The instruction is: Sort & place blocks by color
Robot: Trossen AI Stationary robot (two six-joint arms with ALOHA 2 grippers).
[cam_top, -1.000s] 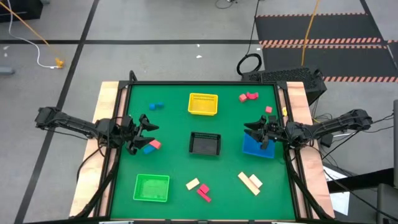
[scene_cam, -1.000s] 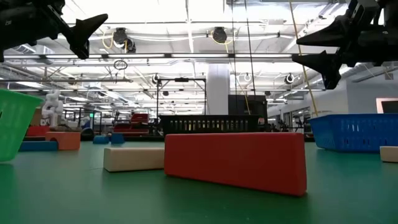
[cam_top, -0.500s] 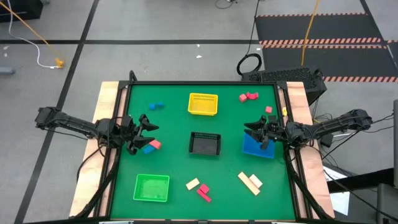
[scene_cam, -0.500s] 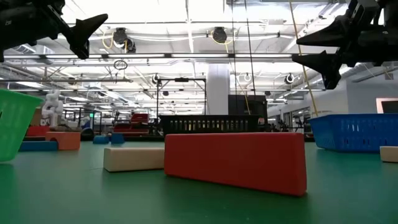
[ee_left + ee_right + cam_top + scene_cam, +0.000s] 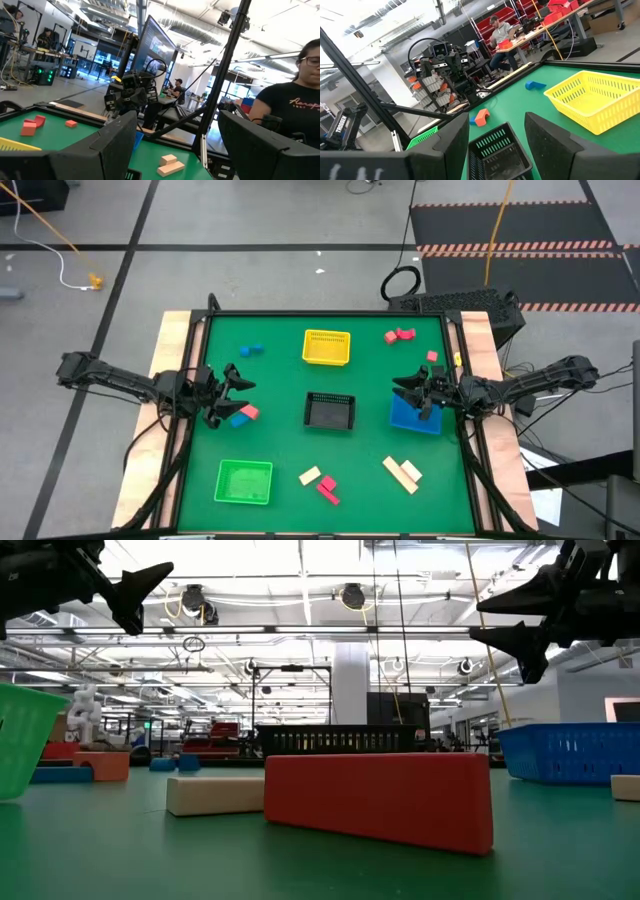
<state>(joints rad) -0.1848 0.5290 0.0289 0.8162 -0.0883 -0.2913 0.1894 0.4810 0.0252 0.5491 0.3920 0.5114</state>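
Observation:
Blocks lie scattered on the green table: blue blocks (image 5: 250, 351) far left, red blocks (image 5: 398, 335) far right, a red and a blue block (image 5: 243, 415) by the left arm, a tan block (image 5: 310, 476) and a magenta one (image 5: 327, 489) near the front, and tan bars (image 5: 403, 473) front right. My left gripper (image 5: 238, 388) hovers open above the table's left side, its fingers apart in its wrist view (image 5: 175, 150). My right gripper (image 5: 405, 392) hovers open over the blue basket's (image 5: 414, 420) edge, nothing between its fingers (image 5: 497, 145).
A yellow basket (image 5: 326, 347) stands at the far middle, a black basket (image 5: 330, 410) at the centre and a green basket (image 5: 244, 481) front left. A person (image 5: 295, 100) sits beyond the table's right side. In the low view a red block (image 5: 380, 800) stands close.

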